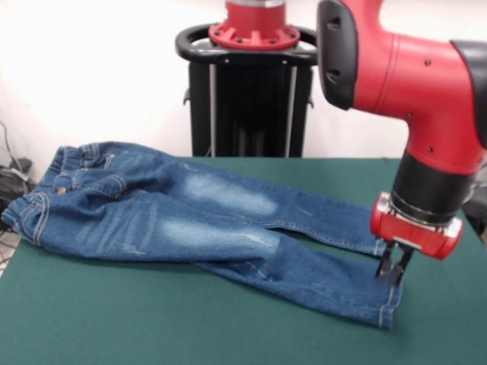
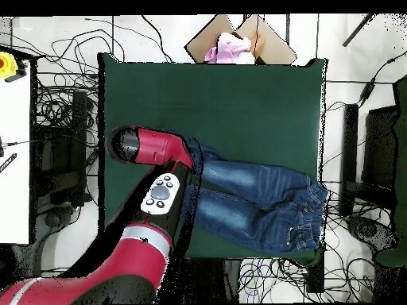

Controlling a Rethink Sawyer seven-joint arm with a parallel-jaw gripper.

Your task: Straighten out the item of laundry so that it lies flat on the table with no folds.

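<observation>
Small faded blue denim jeans [image 1: 190,220] lie on the dark green felt surface [image 1: 152,319], legs nearly flat and side by side, elastic waistband bunched at the end away from the gripper [image 1: 391,268]. Cardboard box with pink cloth [image 2: 230,44] beyond the far edge. Red arm [image 1: 411,76] reaches down; gripper is above the front leg's hem end.

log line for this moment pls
pincer: at near leg's hem, looks shut | jeans: spread out, waist at table edge, legs slightly apart | task: unfinished
</observation>
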